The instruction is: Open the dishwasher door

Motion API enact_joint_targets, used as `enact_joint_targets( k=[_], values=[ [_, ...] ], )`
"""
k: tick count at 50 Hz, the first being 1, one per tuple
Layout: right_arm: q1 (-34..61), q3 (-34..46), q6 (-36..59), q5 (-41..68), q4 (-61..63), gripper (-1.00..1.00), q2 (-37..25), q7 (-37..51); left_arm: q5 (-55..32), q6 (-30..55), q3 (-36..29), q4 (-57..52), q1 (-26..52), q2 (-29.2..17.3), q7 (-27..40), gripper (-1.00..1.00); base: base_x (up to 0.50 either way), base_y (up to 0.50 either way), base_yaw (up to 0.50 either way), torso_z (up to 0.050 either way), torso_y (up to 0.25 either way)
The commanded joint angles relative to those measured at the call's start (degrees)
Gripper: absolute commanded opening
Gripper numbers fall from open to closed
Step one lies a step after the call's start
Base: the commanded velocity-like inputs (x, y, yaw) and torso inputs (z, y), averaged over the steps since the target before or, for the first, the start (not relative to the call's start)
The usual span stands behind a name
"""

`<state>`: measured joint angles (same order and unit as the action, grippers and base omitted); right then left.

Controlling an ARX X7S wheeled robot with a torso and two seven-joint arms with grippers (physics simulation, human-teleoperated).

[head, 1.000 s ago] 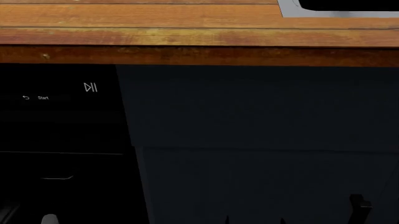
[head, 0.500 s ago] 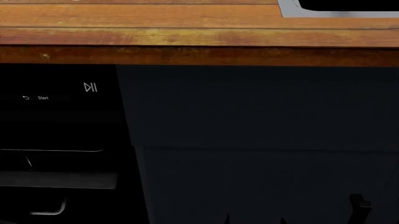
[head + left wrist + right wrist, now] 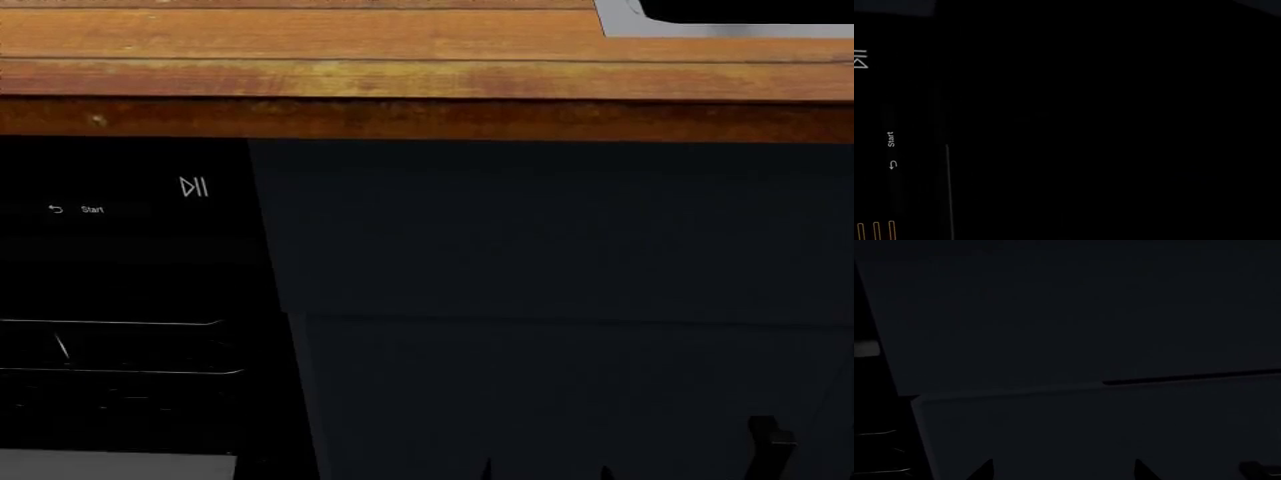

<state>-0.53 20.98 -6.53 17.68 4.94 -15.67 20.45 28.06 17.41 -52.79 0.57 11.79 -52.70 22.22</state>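
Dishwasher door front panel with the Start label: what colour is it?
Glossy black dishwasher door, with small white symbols; the head view shows it best.

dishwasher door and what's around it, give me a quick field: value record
dishwasher door: glossy black front at the head view's left, below the counter
markings: white play/pause symbol and "Start" text
door state: thin pale lines and a grey band near its lower part; how far open is unclear
neighbour: matte dark blue-grey cabinet panel to its right
above: wooden countertop
left claw: not in view
right claw: dark tips at the frame's bottom edge, apart, holding nothing
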Motion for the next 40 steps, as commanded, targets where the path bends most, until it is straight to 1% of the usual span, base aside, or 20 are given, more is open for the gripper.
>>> enact_joint_targets(
  k=[1, 8, 15, 18, 25, 34, 40],
  values=[
    [0.5, 0.5, 0.5, 0.0, 0.2, 1.00, -0.1, 0.2, -1.2, 1.2, -0.8, -5.2, -4.7, -2.6, 3.7, -1.00, 0.00, 0.00, 0.00, 0.000, 0.000],
    [0.5, 0.6, 1.0, 0.0, 0.9, 1.00, -0.4, 0.5, -0.9, 0.9, -1.8, -4.2, -7.0, -2.5, 5.5, -1.00, 0.00, 0.00, 0.00, 0.001, 0.000],
    [0.5, 0.7, 1.4, 0.1, 1.4, 1.00, -0.6, 0.8, -1.1, 2.4, -2.2, -5.8, -9.9, -3.0, 6.5, -1.00, 0.00, 0.00, 0.00, 0.000, 0.000],
    [0.6, 0.7, 1.3, 0.1, 1.4, 1.00, -0.6, 0.9, -1.2, 3.7, -2.4, -8.0, -13.0, -3.7, 8.4, -1.00, 0.00, 0.00, 0.00, 0.000, 0.000],
    [1.0, 0.8, 1.8, 0.2, 1.7, 1.00, -0.8, 1.1, -2.4, 5.3, -1.8, -11.6, -17.4, -5.6, 11.3, -1.00, 0.00, 0.00, 0.00, 0.000, 0.000],
    [1.1, 0.9, 2.2, 0.2, 2.3, 1.00, -1.0, 1.4, -3.3, 4.7, -2.5, -10.7, -19.9, -5.5, 12.9, -1.00, 0.00, 0.00, 0.00, 0.001, 0.001],
    [1.2, 1.1, 2.2, 0.3, 2.3, 1.00, -1.0, 1.5, -3.4, 4.1, -3.1, -9.2, -21.7, -5.3, 15.1, -1.00, 0.00, 0.00, 0.00, 0.000, 0.002]
  ],
)
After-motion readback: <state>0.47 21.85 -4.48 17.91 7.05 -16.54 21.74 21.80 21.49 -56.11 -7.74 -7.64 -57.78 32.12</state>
